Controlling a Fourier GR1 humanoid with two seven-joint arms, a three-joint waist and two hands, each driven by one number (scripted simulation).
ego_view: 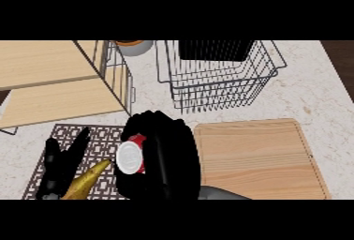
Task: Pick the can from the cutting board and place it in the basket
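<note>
One pale bench (304, 98) carries a wooden cutting board (259, 159) at four o'clock and a wire basket (221, 89) at twelve. At centre, the right hand (166, 145) is clenched round the red-and-white can (130, 157), just off the board's nine o'clock edge. The left hand (59, 164) rests with straight fingers at eight o'clock.

1 can (130, 158); 1 wire basket (221, 93); 1 cutting board (259, 159); 1 patterned mat (104, 140); 1 bowl (133, 47)

The right robot hand (166, 154) curls round the red can (130, 158), just left of the cutting board (262, 159). The wire basket (221, 91) sits beyond. The left robot hand (52, 164) rests open at lower left.
</note>
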